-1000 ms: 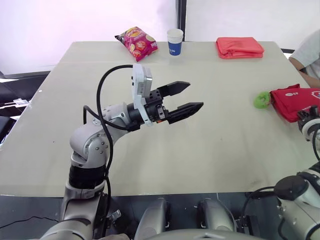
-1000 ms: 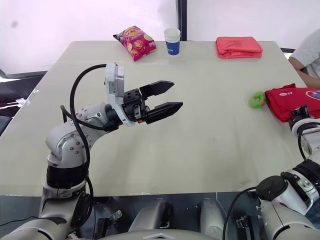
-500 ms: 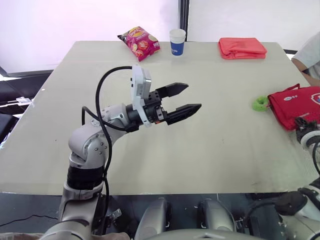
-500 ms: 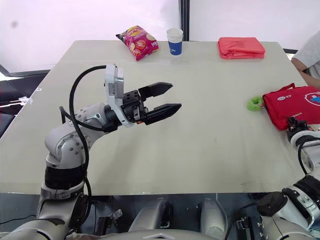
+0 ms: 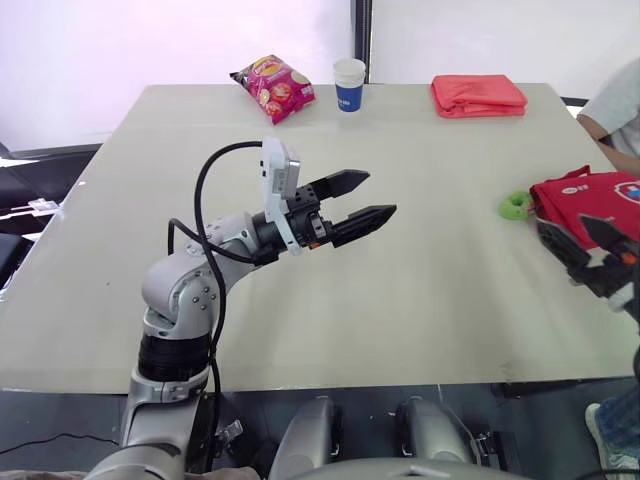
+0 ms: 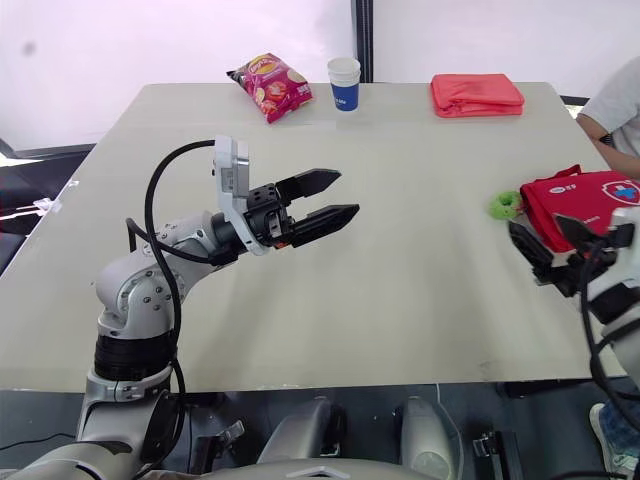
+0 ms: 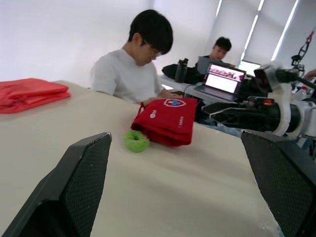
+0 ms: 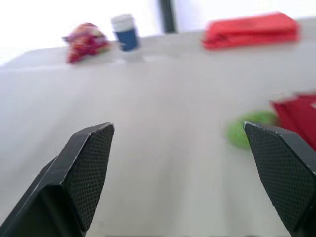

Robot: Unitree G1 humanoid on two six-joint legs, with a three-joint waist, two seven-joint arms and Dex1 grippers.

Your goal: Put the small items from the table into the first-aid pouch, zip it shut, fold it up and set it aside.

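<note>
- First-aid pouch (image 5: 585,198), head views: it lies at the right edge of a pale beige table (image 5: 420,290) with a white wall (image 5: 150,40) behind. A small green item (image 5: 516,204) sits just beside its left end.
- Along the far edge stand a pink crisp bag (image 5: 273,87), a white-and-blue paper cup (image 5: 349,84) and a folded red cloth (image 5: 478,95). The bag's logo cannot be read. A person's pale sleeve (image 5: 615,100) shows at the right.
- The left gripper (image 5: 380,193) hangs over the middle of the table, fingers spread, nothing between them. The right gripper (image 5: 575,235) is just in front of the pouch, likewise spread and empty.
- Left wrist view: an office with window blinds (image 7: 256,24). A person (image 7: 133,64) in a pale shirt sits behind the pouch, and a second person (image 7: 220,48) sits farther back by an open laptop (image 7: 222,81).
- The pouch is red, with a white cross badge on top and white print on its side, too small to read. The green item rests at its near corner.
- Right wrist view: the two fingers stand wide apart, with the green item and the pouch's red edge on the table beyond them.
</note>
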